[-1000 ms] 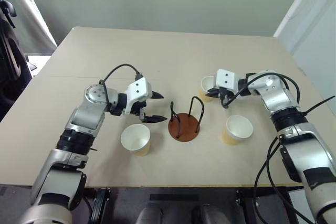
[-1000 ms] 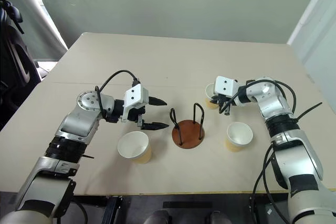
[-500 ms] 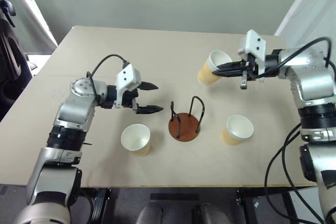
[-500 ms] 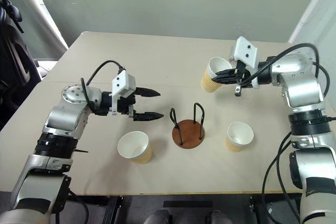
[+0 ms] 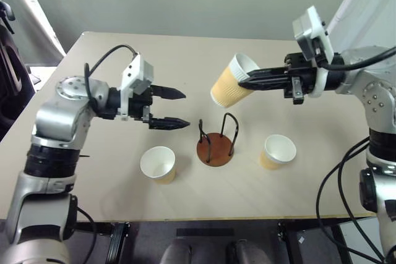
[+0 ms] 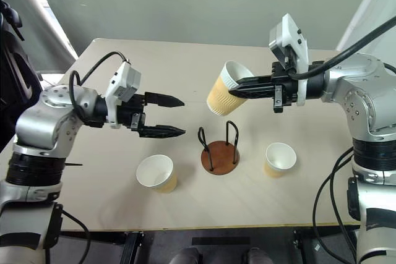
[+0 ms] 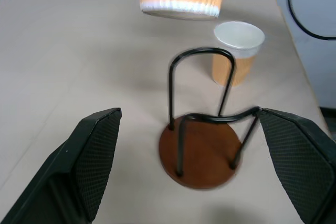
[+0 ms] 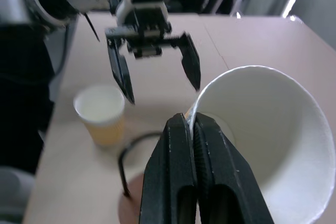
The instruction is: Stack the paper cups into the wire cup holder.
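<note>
A: What sits nearest the table's [image 5: 86,202] front edge?

B: Two cups standing upright, mouths up. The left cup [image 5: 158,164] is nearest the front edge, left of the middle. The right cup [image 5: 276,151] stands a little further back, right of the middle.

A: And the holder?

B: The holder [image 5: 216,142] stands between them, about midway across the table, its reddish disc flat on the top and its black wire loops upright. Nothing is inside it. It touches neither cup.

A: The left gripper?

B: The left gripper [image 5: 173,107] hangs in the air above the table, left of the holder and behind the left cup, pointing toward the holder. Its two fingers are spread wide with nothing between them.

A: The right one?

B: The right gripper [image 5: 242,82] reaches in from the right, raised off the table. Its fingers are pinched together on the rim of the held cup [image 5: 232,81], one inside the wall, one outside. That cup tilts, mouth up and to the right, and hangs above and just behind the holder, clear of the wires.
</note>
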You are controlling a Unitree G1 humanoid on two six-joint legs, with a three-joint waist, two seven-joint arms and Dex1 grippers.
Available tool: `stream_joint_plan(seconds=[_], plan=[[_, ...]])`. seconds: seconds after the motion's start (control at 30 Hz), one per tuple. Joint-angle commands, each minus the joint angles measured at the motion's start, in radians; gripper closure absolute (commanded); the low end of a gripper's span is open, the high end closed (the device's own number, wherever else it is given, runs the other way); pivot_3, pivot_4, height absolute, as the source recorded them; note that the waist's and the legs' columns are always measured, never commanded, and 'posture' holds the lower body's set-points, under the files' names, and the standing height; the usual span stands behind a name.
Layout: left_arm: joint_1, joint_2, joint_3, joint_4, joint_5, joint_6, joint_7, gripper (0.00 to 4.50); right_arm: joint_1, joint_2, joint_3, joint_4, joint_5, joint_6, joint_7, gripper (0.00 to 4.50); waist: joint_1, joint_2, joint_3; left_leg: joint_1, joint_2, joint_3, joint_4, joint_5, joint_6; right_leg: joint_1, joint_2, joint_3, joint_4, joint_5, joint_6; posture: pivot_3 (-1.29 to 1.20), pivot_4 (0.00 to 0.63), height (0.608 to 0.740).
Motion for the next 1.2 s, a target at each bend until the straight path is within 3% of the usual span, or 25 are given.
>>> stream_joint_plan(seconds=[0.03, 0.73, 1.07, 1.17, 1.2], plan=[[-0.003, 0.045, 0.021, -0.041, -0.008, 0.000, -0.021, 0.00, -0.011, 0.005, -0.022, -0.044, 0.052, 0.026, -0.031, 4.46, 0.000, 0.000, 0.000, 0.000, 0.000, 0.000, 0.000, 0.000, 0.000, 0.000, 0.000, 0.000, -0.001, 0.000, 0.000, 0.00, 0.150, 0.740], [0.053, 0.063, 0.022, -0.070, 0.005, -0.025, 0.017, 0.00, 0.098, -0.057, 0.186, -0.054, -0.091, -0.226, 0.045, 4.46, -0.005, 0.000, 0.000, 0.000, 0.000, -0.001, 0.001, 0.000, 0.000, 0.000, 0.000, 0.000, 0.001, 0.000, 0.000, 0.00, 0.150, 0.740], [0.061, 0.061, 0.017, -0.060, 0.017, -0.045, 0.020, 0.00, 0.109, -0.073, 0.221, -0.086, -0.130, -0.282, 0.090, 4.46, -0.006, 0.000, 0.000, 0.000, 0.000, -0.001, 0.001, 0.000, 0.000, 0.000, 0.000, 0.000, 0.001, 0.000, 0.000, 0.00, 0.150, 0.740], [0.062, 0.060, 0.015, -0.055, 0.019, -0.052, 0.019, 0.00, 0.099, -0.048, 0.198, -0.088, -0.102, -0.246, 0.063, 3.87, -0.006, 0.000, 0.000, 0.000, 0.000, -0.001, 0.001, 0.000, 0.000, 0.000, 0.000, 0.000, 0.001, 0.000, 0.000, 0.00, 0.150, 0.740], [0.062, 0.059, 0.014, -0.054, 0.020, -0.054, 0.019, 0.00, 0.096, -0.038, 0.188, -0.089, -0.092, -0.233, 0.050, 3.48, -0.006, 0.000, 0.000, 0.000, 0.000, -0.001, 0.001, 0.000, 0.000, 0.000, 0.000, 0.000, 0.001, 0.000, 0.000, 0.00, 0.150, 0.740]])
